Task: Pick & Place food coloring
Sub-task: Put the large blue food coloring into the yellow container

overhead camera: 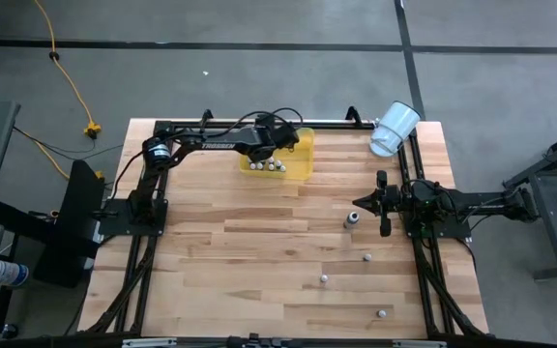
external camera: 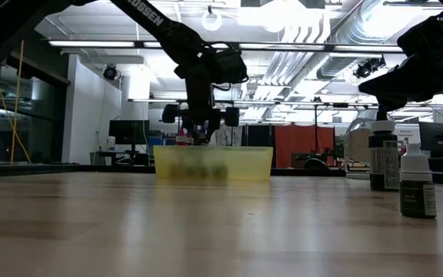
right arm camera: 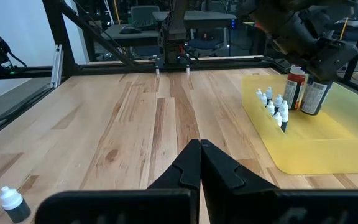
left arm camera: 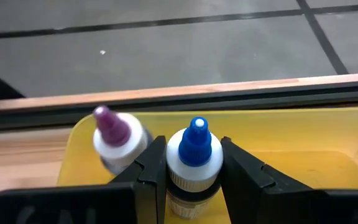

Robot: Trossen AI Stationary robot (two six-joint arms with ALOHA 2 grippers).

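Note:
My left gripper is over the far part of the translucent yellow tray and is shut on a food coloring bottle with a blue tip and white cap. A purple-tipped bottle stands right beside it, and a red one shows next to it in the right wrist view. Several small white-capped bottles stand in a row inside the tray. My right gripper is shut and holds nothing, hovering by the table's right side. Loose bottles stand on the wood, among them a dark one and smaller ones. My left gripper pinches the blue-tipped bottle by its white cap and neck between the two fingers. The fingers come from above, pointing down. The bottle is upright with its dark body down inside the tray; whether its base touches the tray floor I cannot tell.
A white plastic cup lies tipped at the table's far right corner. One more small bottle stands near the near right edge. Black frame rails run along the table's edges. The bare wood spreads over the middle and near left.

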